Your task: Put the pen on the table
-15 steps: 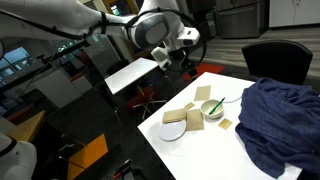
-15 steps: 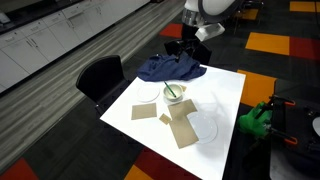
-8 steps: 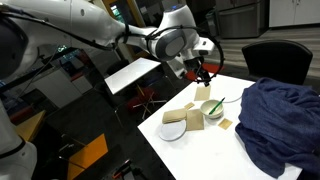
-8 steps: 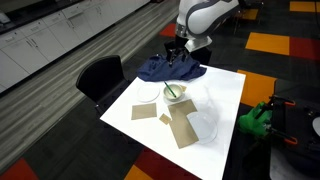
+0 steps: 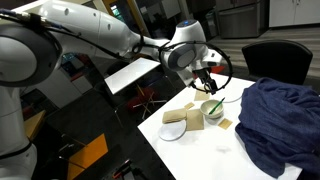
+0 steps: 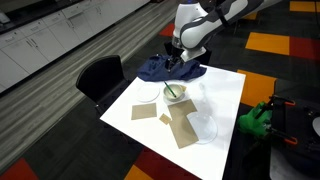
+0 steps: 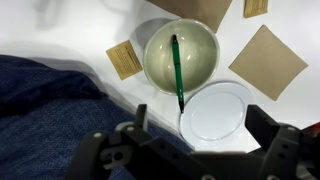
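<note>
The thin dark green pen (image 7: 177, 72) lies slanted inside a small pale bowl (image 7: 200, 50), its tip sticking out over the rim toward a white plate (image 7: 218, 110). The bowl stands on the large white table (image 7: 90, 30). My gripper (image 7: 200, 125) is open and empty, hovering above the bowl and the plate. In both exterior views the gripper (image 5: 206, 78) (image 6: 174, 64) hangs well above the bowl (image 5: 212, 107) (image 6: 174, 92) (image 5: 216, 101), with the pen (image 6: 173, 91) in it, on the table (image 5: 200, 150) (image 6: 225, 95).
A crumpled blue cloth (image 5: 278, 120) (image 6: 172, 70) (image 7: 45, 110) covers one end of the table beside the bowl. Several flat cardboard pieces (image 7: 268, 62) (image 6: 182, 126) and the plate (image 5: 172, 129) lie around it. A black chair (image 5: 275, 58) (image 6: 100, 75) stands at the table's side.
The arm has moved a little toward the bowl and come lower. The gripper stays open and the pen has not moved.
</note>
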You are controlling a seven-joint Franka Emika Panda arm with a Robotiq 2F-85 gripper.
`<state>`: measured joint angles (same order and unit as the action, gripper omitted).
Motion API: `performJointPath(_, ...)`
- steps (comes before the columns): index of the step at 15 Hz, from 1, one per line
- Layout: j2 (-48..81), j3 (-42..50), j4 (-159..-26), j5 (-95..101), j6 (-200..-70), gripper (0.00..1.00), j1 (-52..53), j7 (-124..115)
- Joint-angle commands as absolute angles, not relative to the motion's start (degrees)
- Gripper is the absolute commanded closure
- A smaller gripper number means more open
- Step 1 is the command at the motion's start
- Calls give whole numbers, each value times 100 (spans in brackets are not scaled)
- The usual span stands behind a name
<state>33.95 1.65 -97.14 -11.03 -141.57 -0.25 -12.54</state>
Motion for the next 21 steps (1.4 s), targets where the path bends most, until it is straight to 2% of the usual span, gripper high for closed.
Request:
performJointPath(1,3743,261,-9404,-937,-14213,0,37,-1411)
performJointPath(21,4835,404,-8523,-676,-13885,0,324,-1674)
